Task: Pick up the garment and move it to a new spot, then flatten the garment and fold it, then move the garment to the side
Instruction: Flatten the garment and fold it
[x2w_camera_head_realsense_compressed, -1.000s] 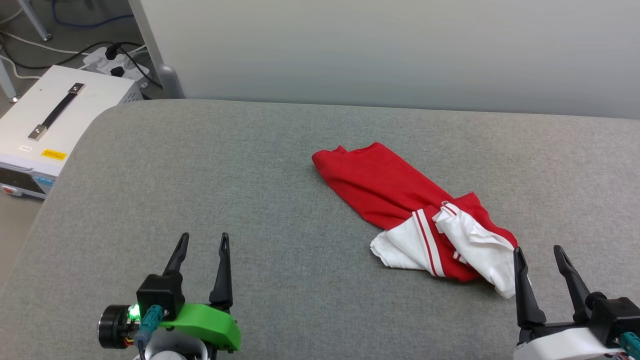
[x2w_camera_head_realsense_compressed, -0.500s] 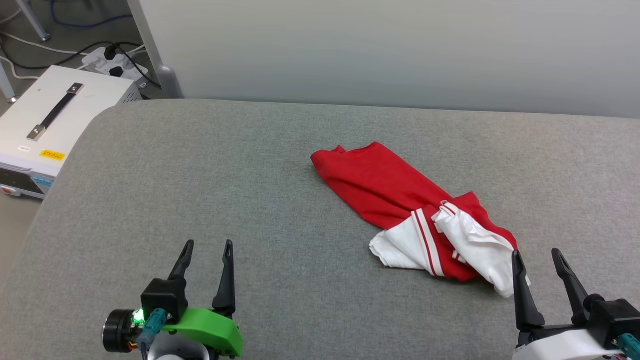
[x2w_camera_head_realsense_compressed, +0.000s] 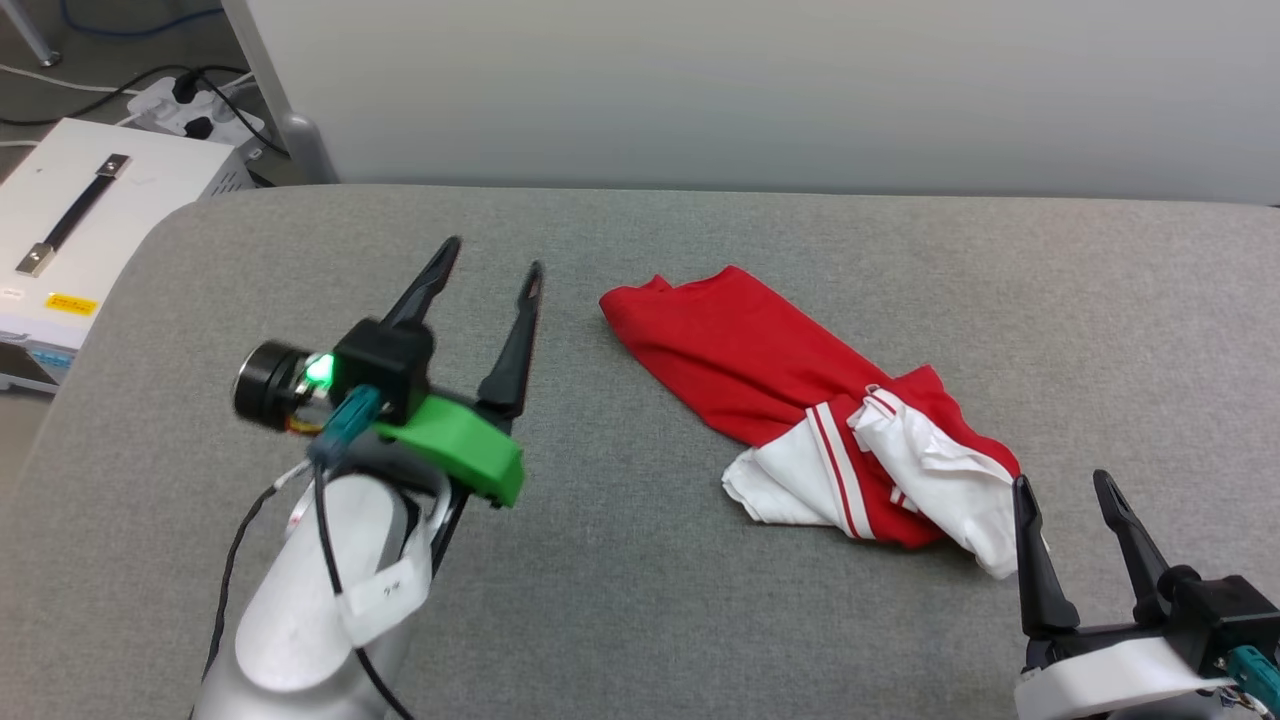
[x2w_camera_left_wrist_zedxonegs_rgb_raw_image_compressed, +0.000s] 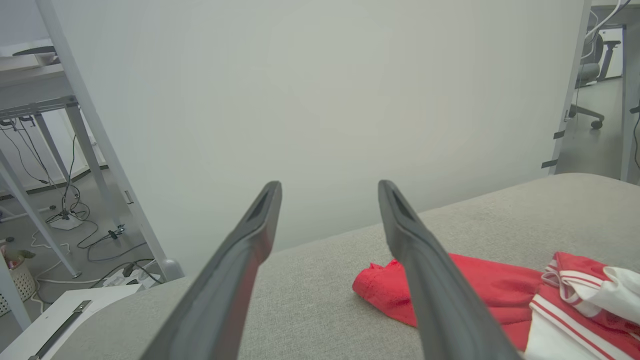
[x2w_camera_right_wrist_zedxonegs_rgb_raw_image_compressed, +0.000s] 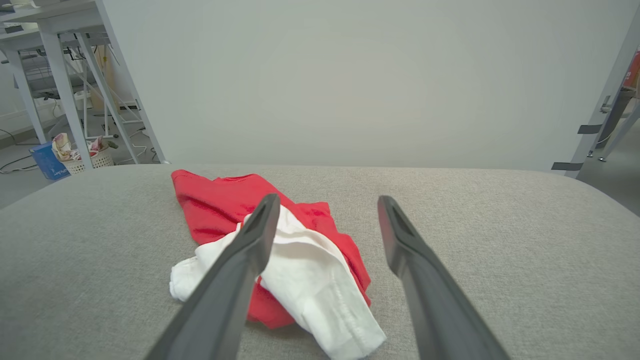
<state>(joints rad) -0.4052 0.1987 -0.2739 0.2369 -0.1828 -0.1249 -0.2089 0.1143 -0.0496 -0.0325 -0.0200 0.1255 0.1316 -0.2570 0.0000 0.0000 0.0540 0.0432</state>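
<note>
The garment (x2w_camera_head_realsense_compressed: 760, 370) lies crumpled on the grey padded table (x2w_camera_head_realsense_compressed: 640, 620), red body stretched toward the back left, white sleeves with red stripes bunched at the near right end. My left gripper (x2w_camera_head_realsense_compressed: 492, 257) hovers open above the table, left of the garment's far red corner (x2w_camera_left_wrist_zedxonegs_rgb_raw_image_compressed: 380, 287), nothing between its fingers. My right gripper (x2w_camera_head_realsense_compressed: 1060, 483) stands open at the lower right, just near of the white sleeve (x2w_camera_right_wrist_zedxonegs_rgb_raw_image_compressed: 320, 290), touching nothing. The chest lettering is hidden in the folds.
A white equipment box (x2w_camera_head_realsense_compressed: 70, 240) with a black handle sits on the floor off the table's left edge, beside a power strip and cables (x2w_camera_head_realsense_compressed: 190, 100). A pale wall panel (x2w_camera_head_realsense_compressed: 760, 90) rises behind the table. Desk legs and a basket (x2w_camera_right_wrist_zedxonegs_rgb_raw_image_compressed: 85, 150) stand farther left.
My left arm has risen and reached forward and right, toward the garment's far red corner. The head camera shifted slightly. The right gripper and the garment stayed put.
</note>
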